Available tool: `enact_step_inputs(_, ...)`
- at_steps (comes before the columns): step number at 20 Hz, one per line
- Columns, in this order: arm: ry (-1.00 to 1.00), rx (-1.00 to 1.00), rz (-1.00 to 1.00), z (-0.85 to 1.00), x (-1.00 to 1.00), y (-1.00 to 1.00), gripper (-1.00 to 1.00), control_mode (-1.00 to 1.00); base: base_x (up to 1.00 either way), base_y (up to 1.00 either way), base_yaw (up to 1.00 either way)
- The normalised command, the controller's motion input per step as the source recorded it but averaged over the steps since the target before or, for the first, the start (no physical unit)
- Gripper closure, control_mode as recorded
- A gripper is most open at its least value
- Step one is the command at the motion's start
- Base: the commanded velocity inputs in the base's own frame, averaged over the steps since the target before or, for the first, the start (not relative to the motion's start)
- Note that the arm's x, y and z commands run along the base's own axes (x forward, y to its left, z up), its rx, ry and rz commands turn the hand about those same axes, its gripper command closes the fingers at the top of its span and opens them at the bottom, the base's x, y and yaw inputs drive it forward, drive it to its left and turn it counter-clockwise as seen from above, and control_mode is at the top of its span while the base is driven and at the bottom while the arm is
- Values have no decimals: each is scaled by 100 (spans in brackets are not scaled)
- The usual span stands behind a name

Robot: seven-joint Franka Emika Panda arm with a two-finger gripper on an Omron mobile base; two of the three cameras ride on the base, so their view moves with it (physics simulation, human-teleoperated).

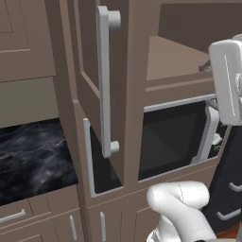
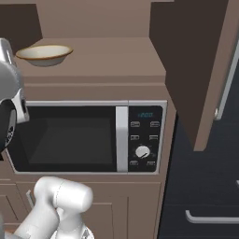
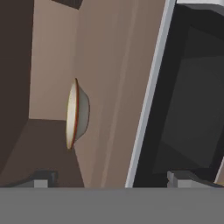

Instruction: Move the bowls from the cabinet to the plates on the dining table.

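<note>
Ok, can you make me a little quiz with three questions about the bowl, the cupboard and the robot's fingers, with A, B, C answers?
1. Where is the cream bowl?
A. on the shelf above the microwave
B. inside the microwave
C. on the floor

2. What colour is the bowl's rim?
A. blue
B. tan-brown
C. green

3. How is the cabinet door?
A. shut
B. swung open
C. taken off

Answers:
1 A: in the right base view the bowl sits on the brown shelf over the microwave.
2 B: the hand view shows a brownish edge round the cream bowl.
3 B: the door with its long grey handle stands out from the cabinet, leaving the shelf open to see. The fingers stand wide apart, holding nothing.
</note>
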Motion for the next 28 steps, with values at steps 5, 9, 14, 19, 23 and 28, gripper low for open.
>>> enact_step_inputs(5, -15, 2, 0, 10, 39, 8, -100, -100, 0, 0, 0)
enact_step_inputs(9, -16, 3, 0, 2, 38, 4, -100, -100, 0, 0, 0)
enact_step_inputs(14, -10, 5, 0, 4, 42, 10, -100, -100, 0, 0, 0)
enact_step_inputs(19, 0, 6, 0, 9, 44, 14, -100, -100, 0, 0, 0)
enact_step_inputs(23, 7, 5, 2, 11, 40, 9, -100, -100, 0, 0, 0)
enact_step_inputs(28, 11, 3, 4, 6, 33, 2, -100, -100, 0, 0, 0)
